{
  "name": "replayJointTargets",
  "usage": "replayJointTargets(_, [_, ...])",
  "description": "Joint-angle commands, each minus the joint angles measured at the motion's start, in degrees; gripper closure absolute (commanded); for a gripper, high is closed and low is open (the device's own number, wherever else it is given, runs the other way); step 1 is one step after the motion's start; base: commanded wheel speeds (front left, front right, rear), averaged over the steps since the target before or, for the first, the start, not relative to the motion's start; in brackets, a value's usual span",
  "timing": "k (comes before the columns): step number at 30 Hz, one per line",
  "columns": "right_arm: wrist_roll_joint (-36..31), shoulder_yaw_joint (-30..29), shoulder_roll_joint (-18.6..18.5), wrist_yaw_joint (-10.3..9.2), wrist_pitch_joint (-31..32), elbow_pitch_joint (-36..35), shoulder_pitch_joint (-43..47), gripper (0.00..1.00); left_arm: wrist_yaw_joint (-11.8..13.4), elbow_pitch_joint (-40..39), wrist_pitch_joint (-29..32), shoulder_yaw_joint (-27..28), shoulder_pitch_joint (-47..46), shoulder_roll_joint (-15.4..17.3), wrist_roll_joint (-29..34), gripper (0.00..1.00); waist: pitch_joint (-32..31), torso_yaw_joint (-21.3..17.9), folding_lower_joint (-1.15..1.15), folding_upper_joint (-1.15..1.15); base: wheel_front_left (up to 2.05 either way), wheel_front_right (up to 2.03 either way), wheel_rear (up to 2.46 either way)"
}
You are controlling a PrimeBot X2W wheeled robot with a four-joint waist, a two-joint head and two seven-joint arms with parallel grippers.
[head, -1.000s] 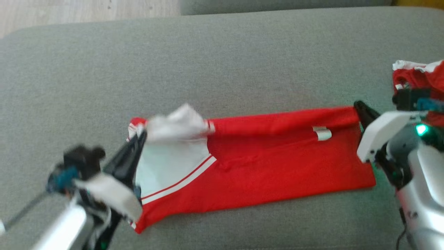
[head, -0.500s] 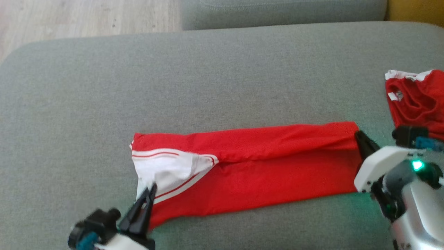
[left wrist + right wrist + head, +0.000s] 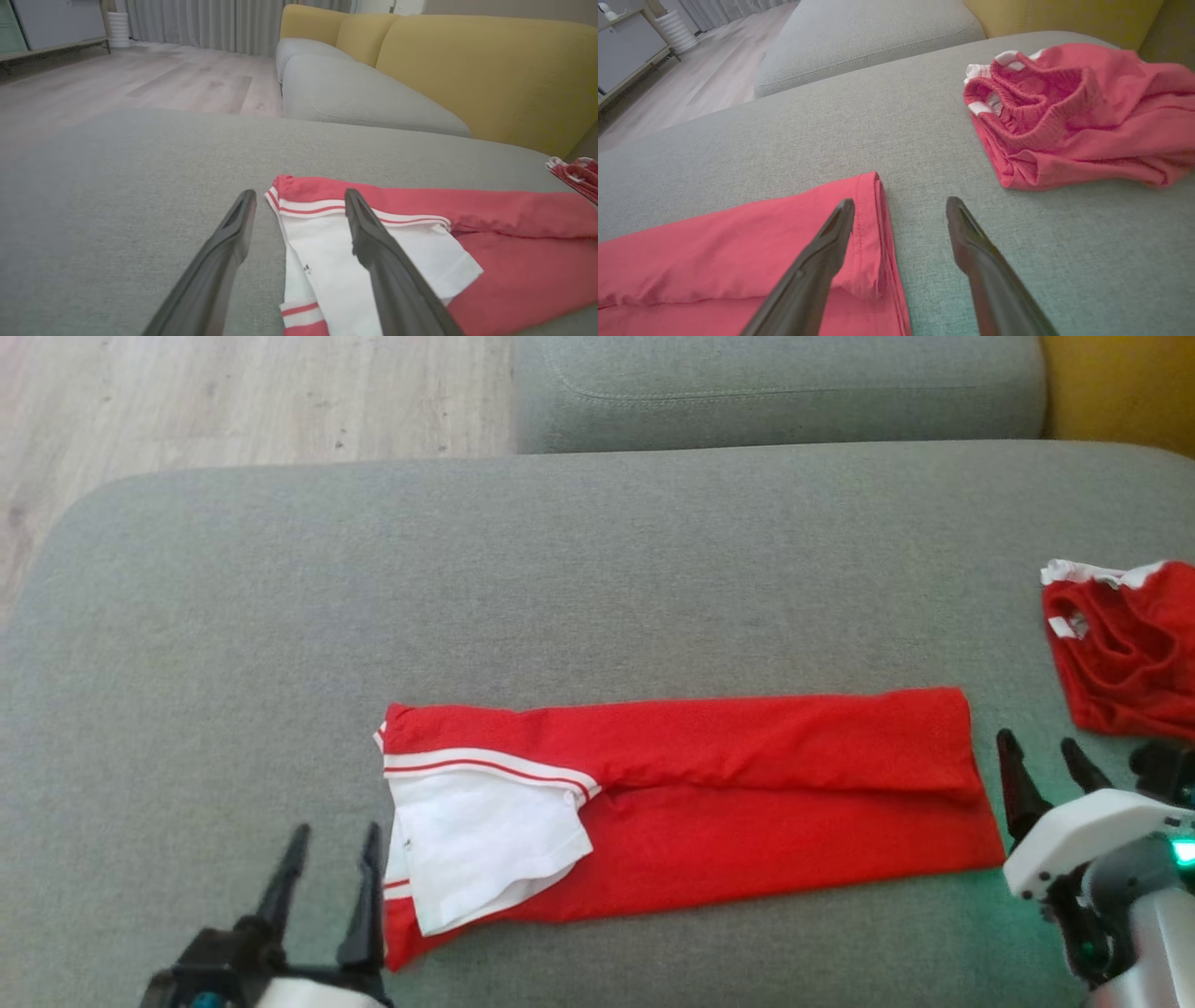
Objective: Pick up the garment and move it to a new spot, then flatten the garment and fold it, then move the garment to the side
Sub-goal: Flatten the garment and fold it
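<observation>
Grey sofa seat cushion for a work surface, pale wood floor beyond its far-left corner, yellow backrest behind. Lying flat on that cushion, folded lengthwise into 1 long band: red garment, with a white sleeve panel, striped red and white along its edge, turned over at its left end. Just beside the garment's left end, by its near corner: left tool, 2 dark fingers spread well apart, gripping nothing. Seen from the left wrist, 1 finger over the white panel, the other over bare cushion off the garment's edge. Just off the garment's right end: right tool, fingers likewise apart and empty. Seen from the right wrist, 1 finger above the garment's hemmed right end, the other past it over bare cushion. Farther right of the garment, apart from it: 1 crumpled red piece of clothing with white trim.
</observation>
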Motion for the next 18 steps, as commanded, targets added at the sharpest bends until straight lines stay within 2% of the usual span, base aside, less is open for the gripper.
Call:
replayJointTargets(1, [-0.45,0.92,-0.13,0.37,-0.15,-2.29,-0.91,0.00,0.55,-1.93,-0.67,2.88,-1.30,0.60,0.61,0.00,0.00,0.27,0.00,-0.01,0.00,0.00,0.00])
replayJointTargets(6, [-1.61,1.36,0.00,0.37,2.10,-1.87,-0.67,0.00,3.62,-4.16,-0.69,6.00,-0.17,0.26,2.64,0.00,1.09,2.17,0.00,-0.01,0.00,0.00,0.00])
replayJointTargets(18, [-5.69,0.43,0.29,0.37,4.33,7.36,-1.83,0.00,5.07,-6.93,-0.57,7.24,-0.13,0.44,3.52,0.00,3.06,5.34,0.00,-0.01,0.00,0.00,0.00])
